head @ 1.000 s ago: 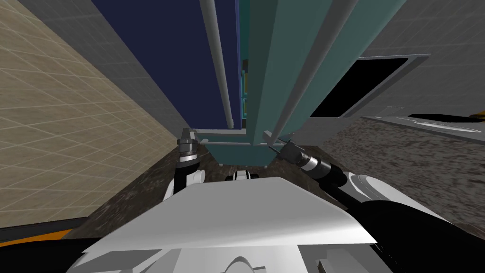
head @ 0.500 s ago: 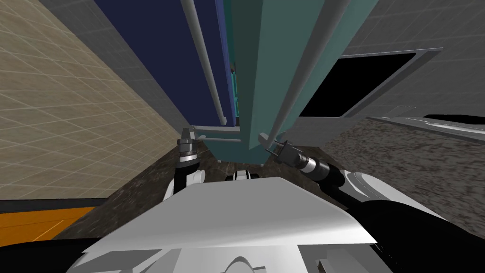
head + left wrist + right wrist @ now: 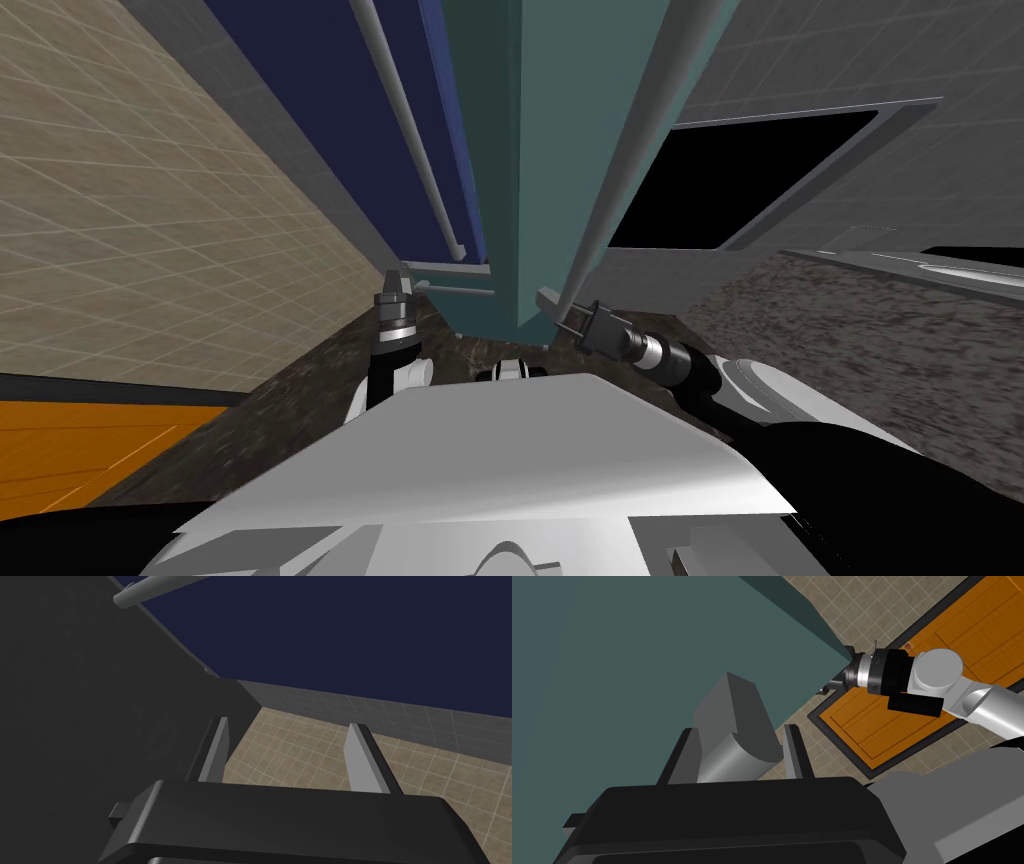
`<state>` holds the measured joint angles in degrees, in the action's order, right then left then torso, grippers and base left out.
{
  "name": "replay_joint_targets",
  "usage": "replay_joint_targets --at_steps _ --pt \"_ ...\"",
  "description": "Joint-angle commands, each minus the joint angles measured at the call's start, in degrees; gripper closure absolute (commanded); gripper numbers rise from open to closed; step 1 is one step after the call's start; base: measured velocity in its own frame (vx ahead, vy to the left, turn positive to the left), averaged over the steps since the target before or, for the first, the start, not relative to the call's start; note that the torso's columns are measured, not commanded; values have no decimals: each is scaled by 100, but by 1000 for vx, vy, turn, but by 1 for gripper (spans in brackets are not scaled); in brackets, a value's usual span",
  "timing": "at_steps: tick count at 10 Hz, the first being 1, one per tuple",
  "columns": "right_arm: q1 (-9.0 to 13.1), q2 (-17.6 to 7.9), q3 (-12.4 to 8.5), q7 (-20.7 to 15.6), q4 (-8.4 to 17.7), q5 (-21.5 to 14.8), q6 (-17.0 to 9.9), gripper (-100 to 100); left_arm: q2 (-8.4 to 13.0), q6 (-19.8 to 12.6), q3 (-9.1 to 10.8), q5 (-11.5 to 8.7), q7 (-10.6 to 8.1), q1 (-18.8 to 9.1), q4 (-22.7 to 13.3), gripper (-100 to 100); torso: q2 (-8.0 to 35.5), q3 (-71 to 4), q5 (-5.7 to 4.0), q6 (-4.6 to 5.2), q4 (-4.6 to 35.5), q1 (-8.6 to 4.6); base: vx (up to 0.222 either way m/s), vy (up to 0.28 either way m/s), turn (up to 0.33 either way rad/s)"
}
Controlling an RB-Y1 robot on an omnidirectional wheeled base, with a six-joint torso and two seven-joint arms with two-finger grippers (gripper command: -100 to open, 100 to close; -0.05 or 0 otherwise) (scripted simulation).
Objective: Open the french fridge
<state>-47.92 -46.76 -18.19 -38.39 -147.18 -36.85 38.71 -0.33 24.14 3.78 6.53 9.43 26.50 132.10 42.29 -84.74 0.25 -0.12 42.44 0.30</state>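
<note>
Firmly R gripper grips fridge door handle.

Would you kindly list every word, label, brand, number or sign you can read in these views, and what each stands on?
None: no text can be read anywhere.
The teal fridge door, the grey handle in the right pincer, the navy door and the open left pincer are all plain.
</note>
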Motion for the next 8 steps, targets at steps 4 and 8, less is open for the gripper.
replay_joint_targets --at_steps 4,8 --pt "44 -190 110 -141 -51 209 658 100 0 0 0 0 0 1 0 0 12 9 -15 10 1 -33 -47 -207 105" --pt "-24 -450 -128 -132 -62 547 1004 -100 0 0 1 0 0 1 0 0 31 8 -9 14 16 -23 -39 -202 65"
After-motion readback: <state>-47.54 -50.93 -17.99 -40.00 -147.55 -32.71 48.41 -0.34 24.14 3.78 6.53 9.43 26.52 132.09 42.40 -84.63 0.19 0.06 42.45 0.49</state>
